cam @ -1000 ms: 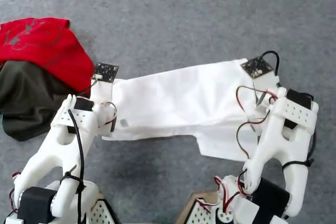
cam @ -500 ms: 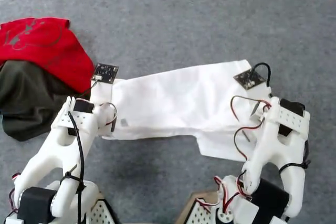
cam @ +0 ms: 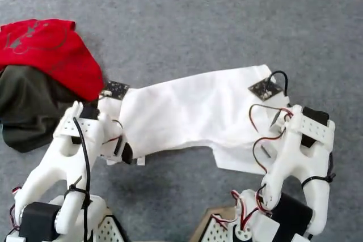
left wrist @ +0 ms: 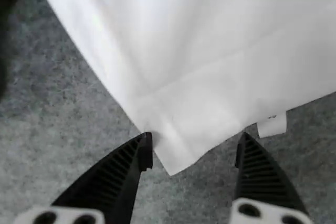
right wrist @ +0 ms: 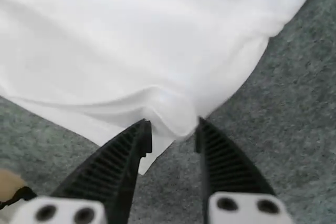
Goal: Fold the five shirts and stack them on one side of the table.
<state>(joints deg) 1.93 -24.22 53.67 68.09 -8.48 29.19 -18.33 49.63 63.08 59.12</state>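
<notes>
A white shirt (cam: pixel 187 111) lies folded into a long band across the middle of the grey table (cam: pixel 198 26). My left gripper (left wrist: pixel 191 148) is open, its jaws set wide on either side of the white shirt's (left wrist: pixel 199 51) near-left corner, where a small label (left wrist: pixel 272 125) sticks out. In the high view the left gripper (cam: pixel 122 152) sits at that corner. My right gripper (right wrist: pixel 173 127) is partly open around a raised fold of the white shirt (right wrist: pixel 131 35) at its near-right edge. A red shirt (cam: pixel 51 49) lies on a dark olive shirt (cam: pixel 28 106) at the table's left side.
The far strip of the table is bare grey cloth. The pile of red and dark shirts lies close to the left arm (cam: pixel 68 151). The right arm (cam: pixel 298 140) stands over the shirt's right end, with bare table to its right.
My left gripper has drawn back toward its base, from over the shirt's left end to its near-left corner. The right gripper shifted slightly left and back, and is still moving.
</notes>
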